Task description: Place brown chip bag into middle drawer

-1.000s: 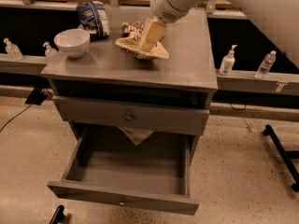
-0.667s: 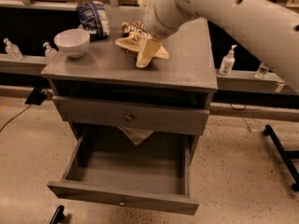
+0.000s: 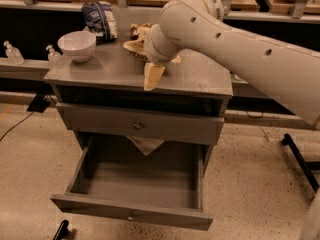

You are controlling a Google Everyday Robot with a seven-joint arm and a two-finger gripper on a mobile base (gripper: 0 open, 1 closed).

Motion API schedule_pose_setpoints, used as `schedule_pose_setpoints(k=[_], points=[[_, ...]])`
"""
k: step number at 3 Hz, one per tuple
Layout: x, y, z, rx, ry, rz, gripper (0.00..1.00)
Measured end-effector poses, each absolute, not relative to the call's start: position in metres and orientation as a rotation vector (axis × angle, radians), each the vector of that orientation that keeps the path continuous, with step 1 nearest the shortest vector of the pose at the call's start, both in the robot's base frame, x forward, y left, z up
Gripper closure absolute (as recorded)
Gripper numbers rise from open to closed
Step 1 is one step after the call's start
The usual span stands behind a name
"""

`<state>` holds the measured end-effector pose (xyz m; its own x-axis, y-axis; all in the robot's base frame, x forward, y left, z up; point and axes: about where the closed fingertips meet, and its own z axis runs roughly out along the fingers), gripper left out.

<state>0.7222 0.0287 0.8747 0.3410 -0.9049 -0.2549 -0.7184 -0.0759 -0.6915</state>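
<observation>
The gripper [image 3: 152, 76] hangs over the front edge of the cabinet [image 3: 200, 79] top; whether it is apart or together cannot be told. The brown chip bag [image 3: 134, 47] lies on the cabinet top, partly hidden by the arm. The middle drawer [image 3: 131, 215] stands pulled out at the cabinet's foot.

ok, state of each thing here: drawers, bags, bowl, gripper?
middle drawer: pulled open, a pale item at its back.
upper drawer: partly open.
brown chip bag: on the cabinet top, partly hidden by the arm.
gripper: pointing down over the top's front edge, by the bag.
white bowl: upright, top's left corner.
blue-and-white bag: standing behind the bowl.
</observation>
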Motion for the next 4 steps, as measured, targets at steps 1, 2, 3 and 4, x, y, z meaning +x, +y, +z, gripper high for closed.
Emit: schedule_pose_setpoints(k=[1, 2, 3, 4], points=[[0.740, 0.033, 0.867, -1.832, 1.414, -0.361, 0.00], [0.752, 0.031, 0.869, -1.807, 1.407, -0.363, 0.00], [0.749, 0.031, 0.869, -1.807, 1.407, -0.363, 0.01], [0.735, 0.039, 0.911, -1.779, 1.387, -0.265, 0.00]])
